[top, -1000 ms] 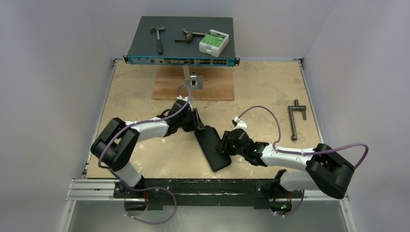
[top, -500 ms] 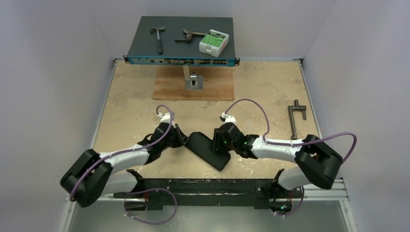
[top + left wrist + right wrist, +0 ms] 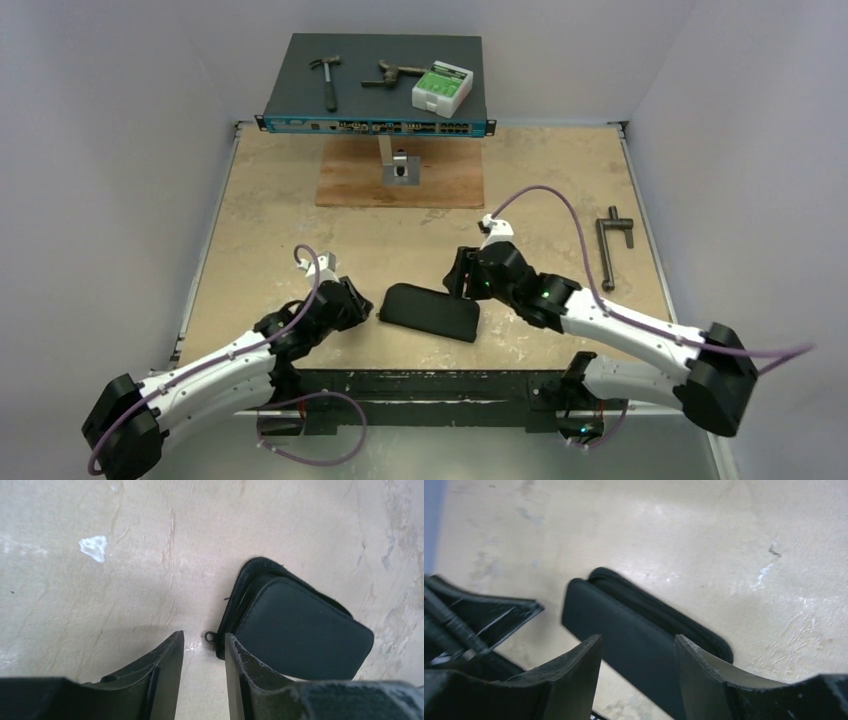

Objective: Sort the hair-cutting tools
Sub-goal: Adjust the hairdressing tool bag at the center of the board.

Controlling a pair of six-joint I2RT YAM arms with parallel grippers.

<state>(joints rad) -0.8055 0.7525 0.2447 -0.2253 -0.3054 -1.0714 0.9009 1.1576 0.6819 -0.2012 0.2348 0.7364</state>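
- Top external view, a little left of centre: the left gripper (image 3: pixel 362 305) lies low on the table (image 3: pixel 540 190), just beside the left end of a black case (image 3: pixel 430 312).
- Left wrist view: its claw is released, the fingers a little apart and grasping nothing. The zipper pull (image 3: pixel 210 636) lies just ahead of the gap.
- The case lies flat and closed. The hair-cutting tools do not show, and whether they are inside I cannot tell.
- The right gripper (image 3: pixel 460 278) hangs at the far right end of the case, its claw released and wide. In the right wrist view its fingers cover part of the case.
- Well apart on the right lies a grey T-shaped bar (image 3: pixel 610 245).
- At the back a network switch (image 3: pixel 370 105) carries a hammer (image 3: pixel 326 78), a rusty tool (image 3: pixel 392 73) and a green and white box (image 3: pixel 440 88). In front of it is a wooden board (image 3: pixel 350 185).
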